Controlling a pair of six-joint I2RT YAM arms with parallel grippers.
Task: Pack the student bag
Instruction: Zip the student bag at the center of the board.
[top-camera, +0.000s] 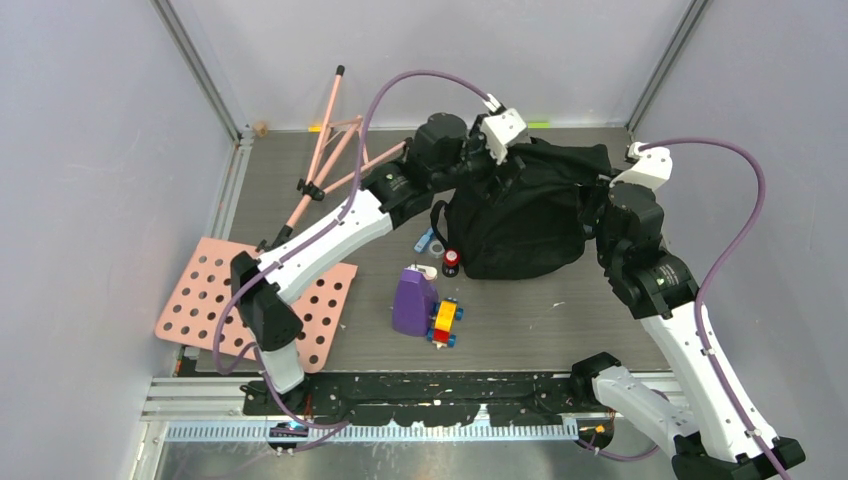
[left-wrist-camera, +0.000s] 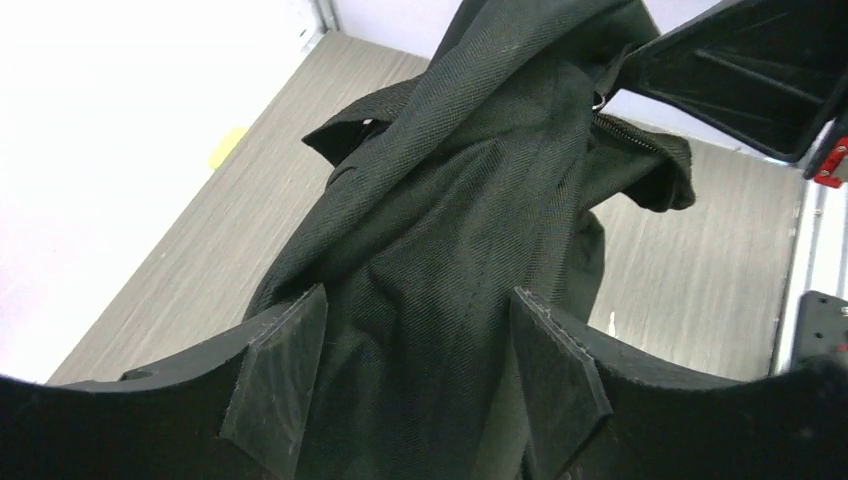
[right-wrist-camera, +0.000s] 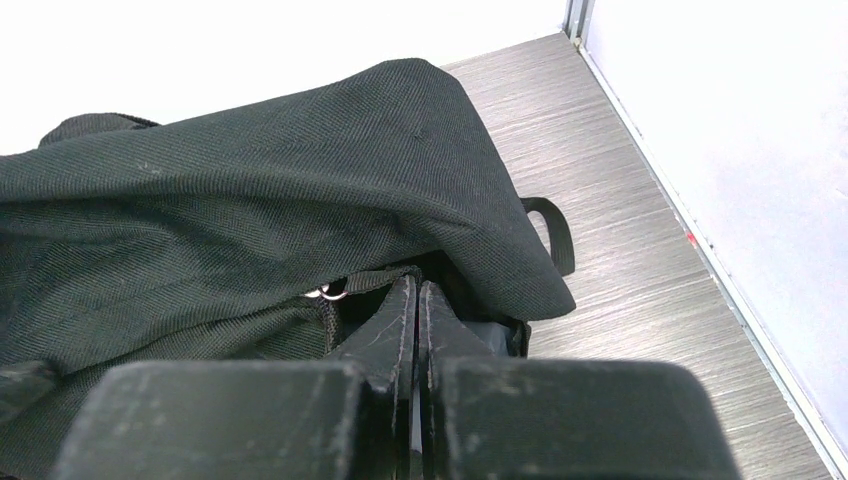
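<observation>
The student bag (top-camera: 520, 220), a large floppy black backpack, lies at the back middle of the table. My left gripper (top-camera: 490, 168) is at its top left. In the left wrist view it (left-wrist-camera: 415, 350) is open, with its pads (left-wrist-camera: 275, 375) straddling a ridge of the bag's fabric (left-wrist-camera: 450, 220). My right gripper (top-camera: 598, 195) is at the bag's right side. In the right wrist view it (right-wrist-camera: 416, 290) is shut, with its tips pinched at the bag's zipper edge (right-wrist-camera: 345, 288) under a fold of the bag (right-wrist-camera: 250, 190). It also shows in the left wrist view (left-wrist-camera: 740, 70), next to the zipper.
A purple container (top-camera: 413, 300) and a yellow, red and blue toy block (top-camera: 445, 322) lie in front of the bag, and a small red-capped bottle (top-camera: 451, 262) and a small blue item (top-camera: 428, 243) lie at its left. A pink perforated board (top-camera: 255, 310) and pink rods (top-camera: 325, 160) are on the left.
</observation>
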